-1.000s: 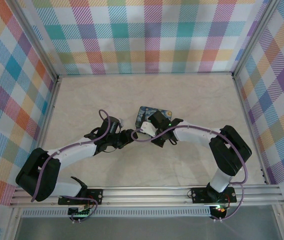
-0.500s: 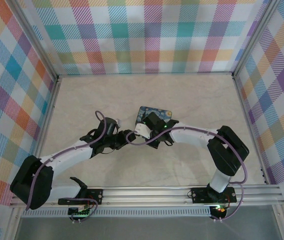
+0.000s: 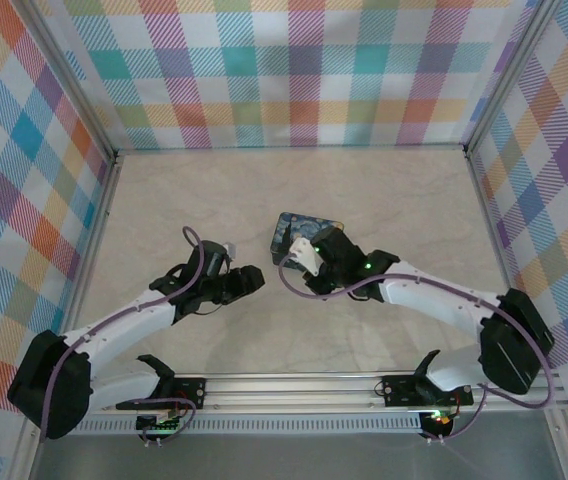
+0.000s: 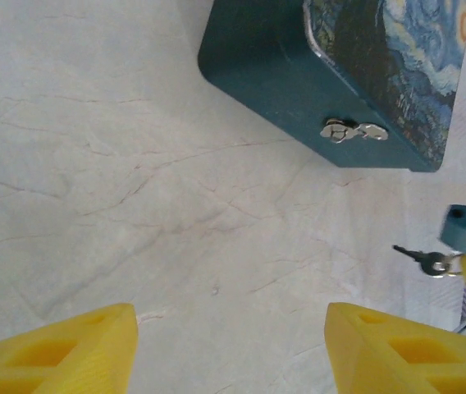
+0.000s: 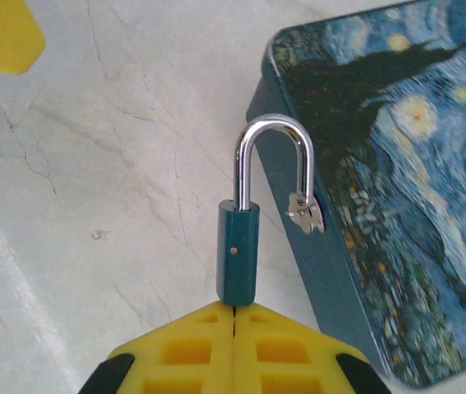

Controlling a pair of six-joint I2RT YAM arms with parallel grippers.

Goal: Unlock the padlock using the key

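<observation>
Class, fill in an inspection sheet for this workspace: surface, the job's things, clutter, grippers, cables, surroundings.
Surface: pale marbled table, faint veins.
Job's things: teal padlock upright beyond the right gripper's fingertips, one shackle leg out of the body, ending by the tin's latch; key on a ring, cannot tell if inserted.
Clutter: dark blue swirl-printed tin, lid down.
Grippers: left gripper open, holding nothing; right gripper shut on the key.
Cables: purple cables looping along both arms.
Surroundings: checked cloth walls, aluminium frame.
</observation>
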